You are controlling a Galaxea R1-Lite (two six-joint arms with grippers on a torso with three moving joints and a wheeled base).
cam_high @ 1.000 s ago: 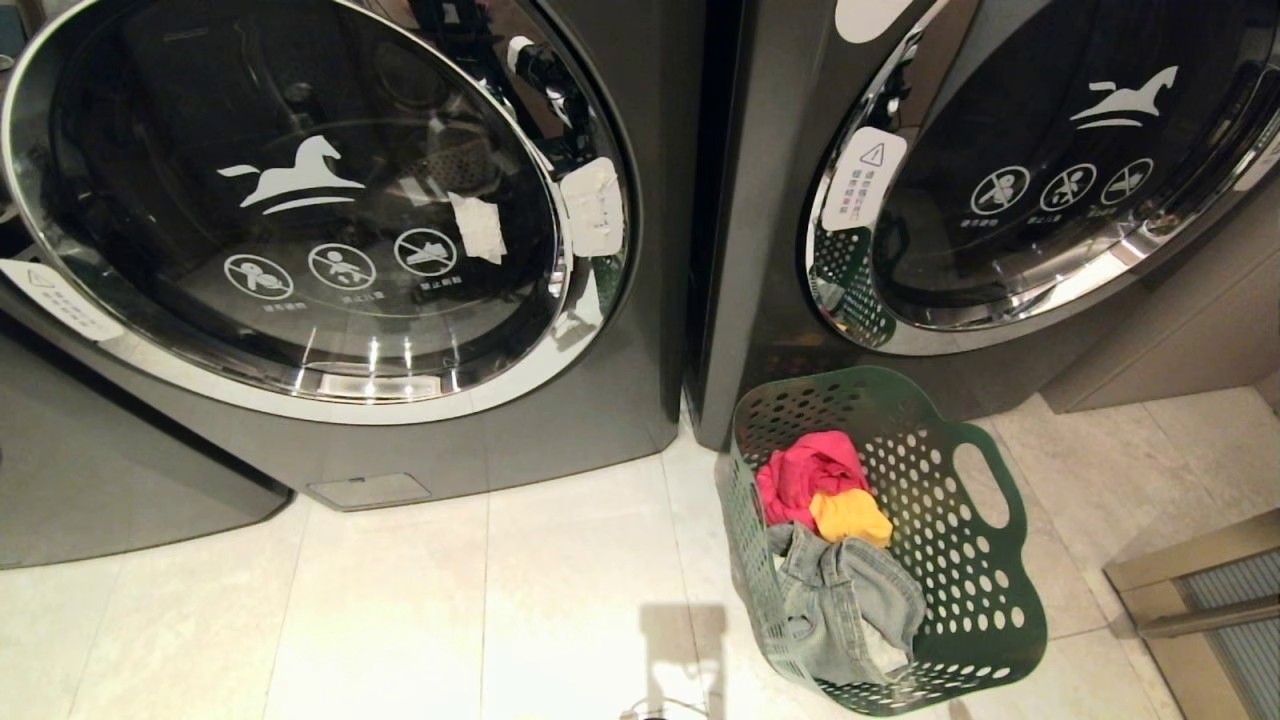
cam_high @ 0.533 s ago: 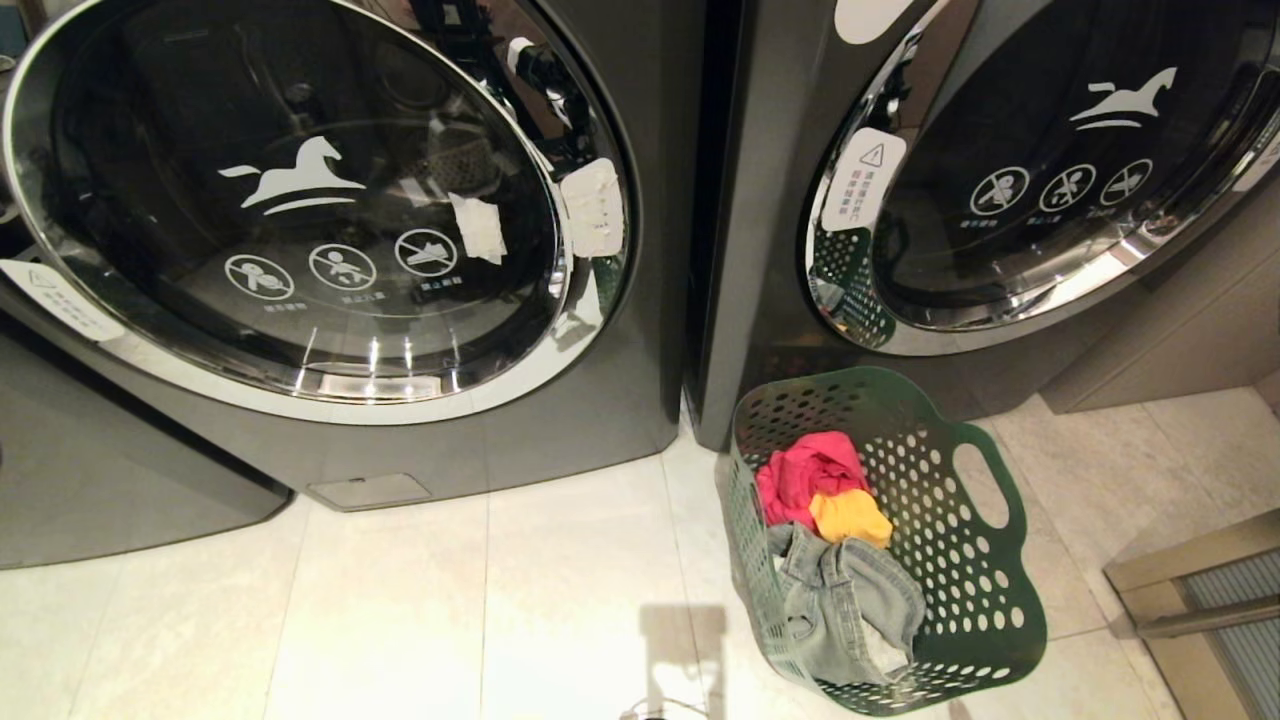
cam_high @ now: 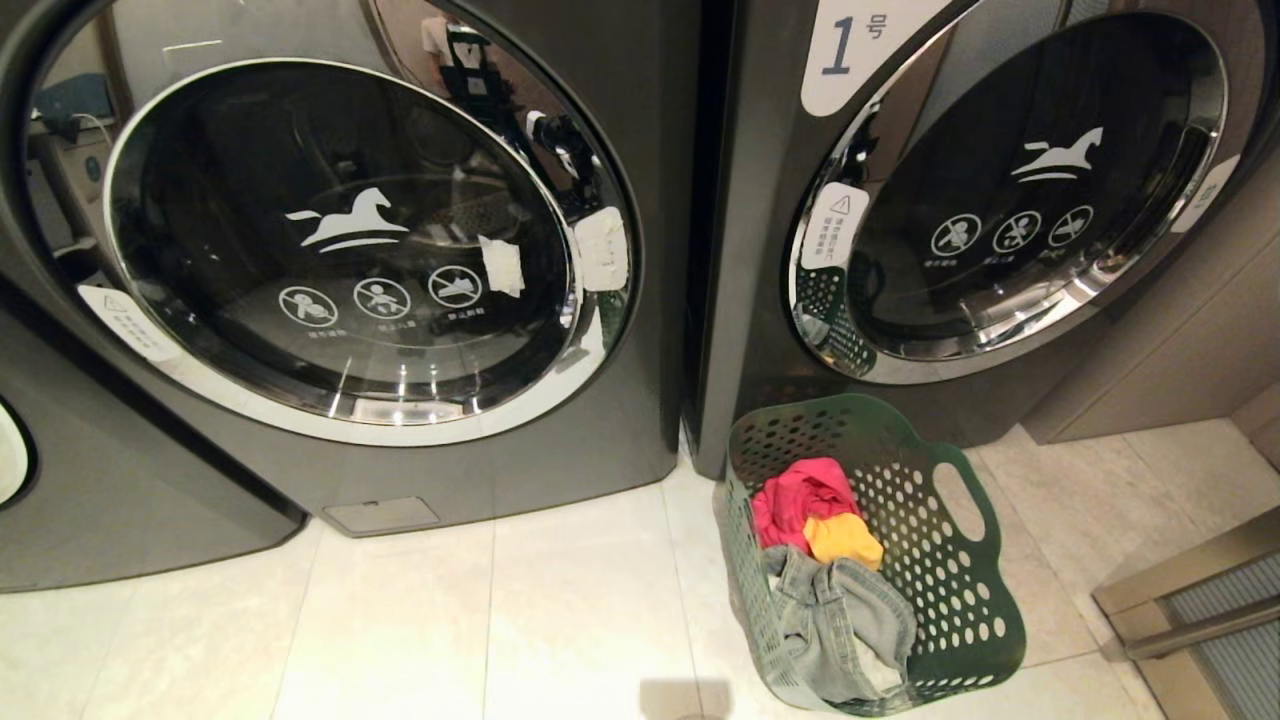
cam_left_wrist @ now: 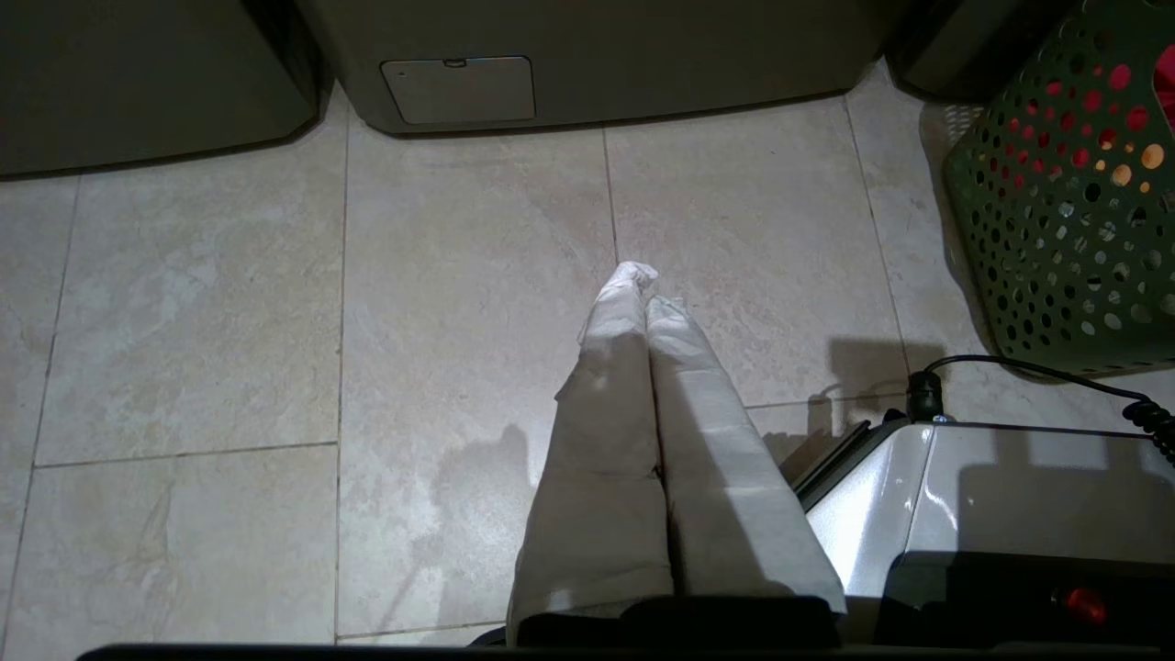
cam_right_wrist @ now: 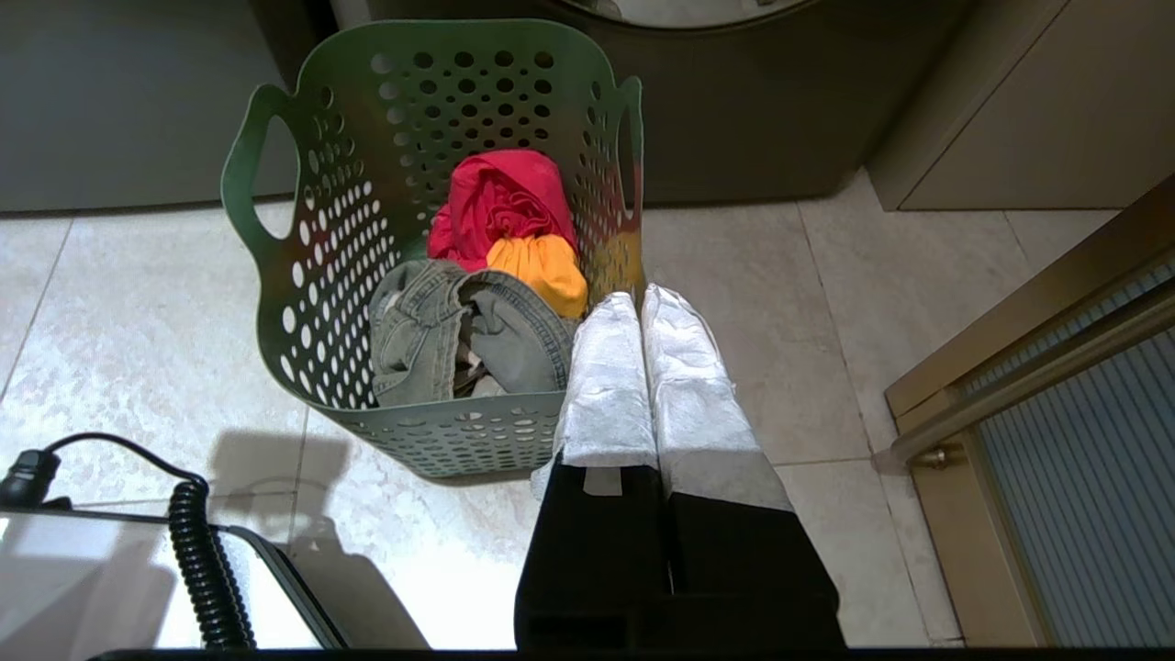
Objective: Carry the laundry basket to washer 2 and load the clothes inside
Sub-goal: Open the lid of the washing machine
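Observation:
The dark green laundry basket [cam_high: 962,600] stands on the floor tiles in front of the grey washer labelled 1 [cam_high: 760,300]. It holds a red garment [cam_high: 800,492], a yellow one [cam_high: 843,540] and crumpled jeans [cam_high: 845,620]. The grey washer on the left [cam_high: 640,400] shows no numeral, so washer 2 cannot be picked out. My right gripper [cam_right_wrist: 638,298] hangs shut just outside the basket [cam_right_wrist: 321,275], near its rim. My left gripper [cam_left_wrist: 643,280] hangs shut over bare tiles, with the basket [cam_left_wrist: 1056,229] off to one side. Neither arm shows in the head view.
A third grey machine [cam_high: 100,520] stands at the far left. A beige cabinet [cam_high: 1180,340] and a metal door frame [cam_high: 1190,600] close off the right side. My white base [cam_left_wrist: 964,496] and a coiled cable [cam_right_wrist: 197,560] lie close behind the grippers.
The whole head view has shifted downward as the camera rose, bringing the numeral 1 label into sight. The basket, clothes and washers have not moved.

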